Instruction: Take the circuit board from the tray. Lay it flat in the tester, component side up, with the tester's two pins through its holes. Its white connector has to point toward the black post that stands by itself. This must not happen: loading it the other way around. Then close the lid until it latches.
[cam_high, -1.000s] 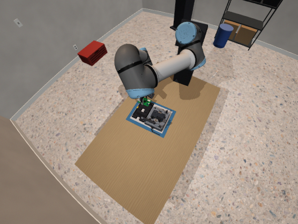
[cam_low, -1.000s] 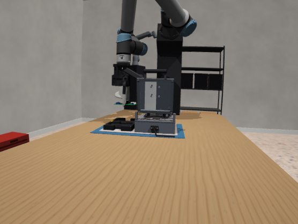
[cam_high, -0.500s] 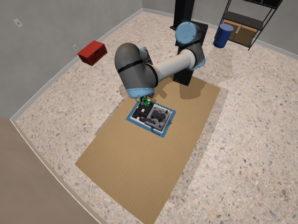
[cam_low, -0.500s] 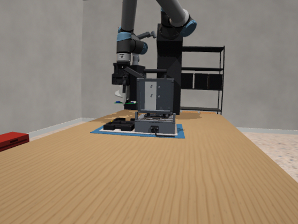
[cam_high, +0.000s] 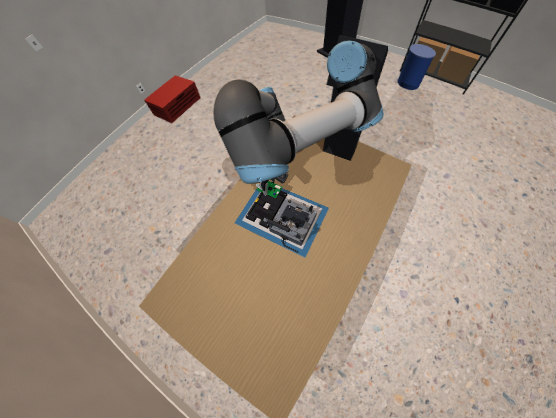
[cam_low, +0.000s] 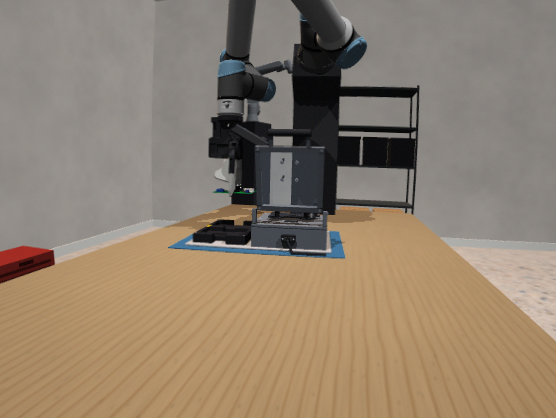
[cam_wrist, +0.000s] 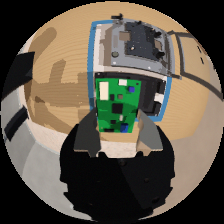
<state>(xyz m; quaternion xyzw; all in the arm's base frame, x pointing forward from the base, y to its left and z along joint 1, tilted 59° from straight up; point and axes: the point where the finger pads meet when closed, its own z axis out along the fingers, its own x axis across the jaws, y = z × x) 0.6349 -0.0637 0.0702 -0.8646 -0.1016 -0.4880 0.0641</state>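
My gripper (cam_wrist: 117, 108) (cam_low: 229, 175) is shut on the green circuit board (cam_wrist: 116, 104) (cam_high: 272, 189) (cam_low: 242, 192) and holds it level in the air, above and behind the black tray (cam_high: 264, 209) (cam_low: 223, 233) (cam_wrist: 156, 100). The board's component side faces my wrist camera, and its white connector (cam_wrist: 103, 91) sits at the board's upper left in the wrist view. The grey tester (cam_high: 299, 219) (cam_low: 290, 236) (cam_wrist: 136, 47) stands right of the tray with its lid (cam_low: 290, 176) raised upright. Its bed is bare. I cannot make out the pins or the lone post.
Tray and tester stand on a blue mat (cam_high: 310, 249) (cam_low: 336, 252) on the wooden table (cam_high: 240, 310) (cam_low: 280, 330). A red crate (cam_high: 172, 98) (cam_low: 25, 260), a blue barrel (cam_high: 415, 66) and a black shelf (cam_low: 380, 150) stand on the floor away from the table.
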